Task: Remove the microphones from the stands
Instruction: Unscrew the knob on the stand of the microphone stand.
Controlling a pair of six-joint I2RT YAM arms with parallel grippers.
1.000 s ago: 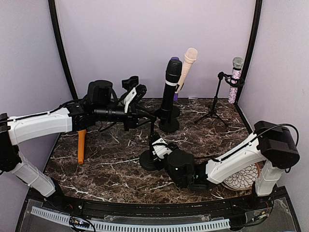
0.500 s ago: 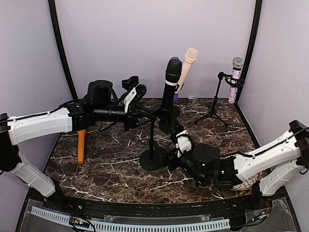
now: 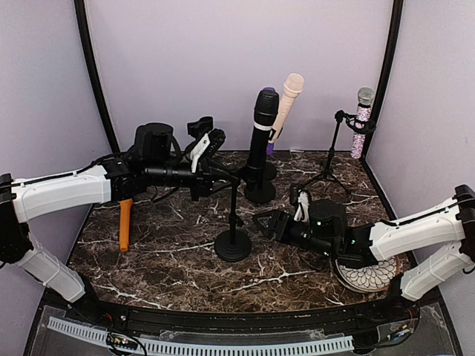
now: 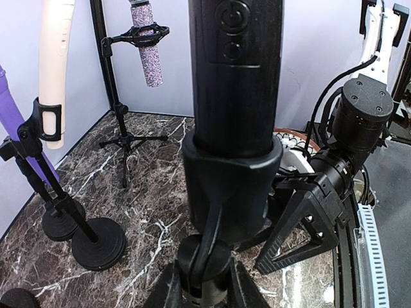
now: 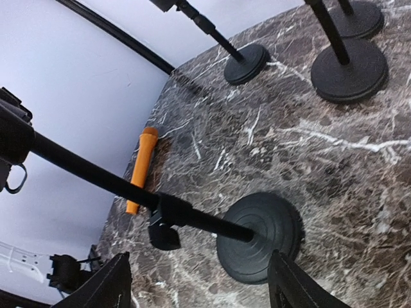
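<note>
A black microphone (image 3: 264,122) (image 4: 234,83) stands upright in the clip (image 4: 231,186) of a round-based stand (image 3: 232,245) (image 5: 260,237) at mid-table. My left gripper (image 3: 231,183) (image 4: 205,289) reaches in from the left. It is shut on the black stem just under the clip, at the top of the stand's pole. My right gripper (image 3: 266,225) (image 5: 199,289) hovers low, to the right of the stand's base. It is open and holds nothing. One of its fingers (image 4: 308,224) shows behind the microphone in the left wrist view.
Beige (image 3: 288,100) and purple (image 3: 269,147) microphones sit on round-based stands behind. A glittery microphone (image 3: 362,122) is on a tripod stand at the back right. An orange microphone (image 3: 125,222) lies at the left. A patterned plate (image 3: 367,274) sits under my right arm.
My right gripper was shut on the stand's pole. It has opened and drawn back to the right. The left arm and the microphone have not moved.
</note>
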